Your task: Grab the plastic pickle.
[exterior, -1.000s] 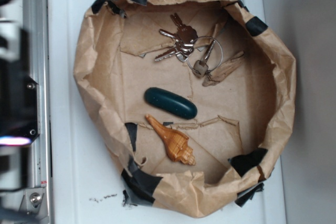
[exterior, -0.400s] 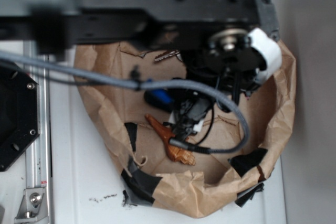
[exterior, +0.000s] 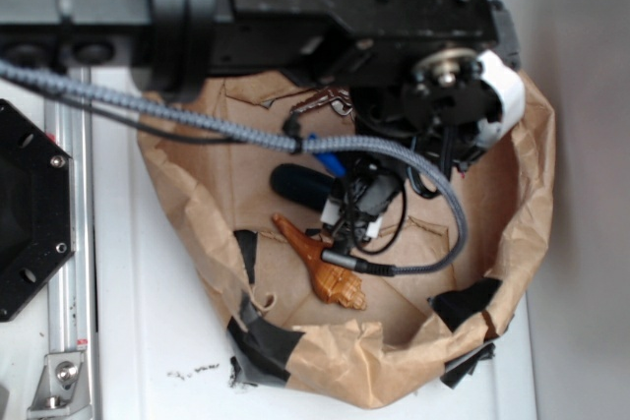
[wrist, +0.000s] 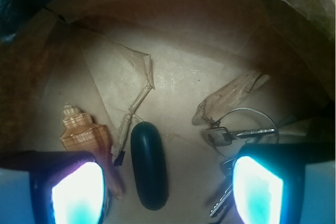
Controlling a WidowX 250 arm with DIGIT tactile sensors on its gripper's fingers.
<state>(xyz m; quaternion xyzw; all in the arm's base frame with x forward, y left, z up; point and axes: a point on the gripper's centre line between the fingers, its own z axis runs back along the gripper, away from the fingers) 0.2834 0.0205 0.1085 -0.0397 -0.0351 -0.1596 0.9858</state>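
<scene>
While the black robot arm (exterior: 325, 7) spreads across the top of the exterior view and hides much of what lies below it, a white tabletop (exterior: 148, 341) carries a wide brown paper bowl (exterior: 527, 204) patched with black tape. A gray braided cable (exterior: 433, 184) loops from the arm down over the bowl's floor. The gripper (wrist: 167, 190) hangs inside the bowl with its two glowing fingers (wrist: 77, 190) spread wide, holding nothing. On the paper floor, the plastic pickle (wrist: 150, 165) lies lengthwise in the gap between those fingers in the wrist view, touching neither one; from outside, only its dark left end (exterior: 298, 182) shows past the arm. Just beside the pickle lies an orange-brown seashell (exterior: 325, 265), close to it but apart, partly behind the gripper's left-hand finger in the wrist view. On the pickle's other side sits a bunch of keys (wrist: 236, 136) on a wire ring, next to a crumpled paper scrap (wrist: 231, 97).
</scene>
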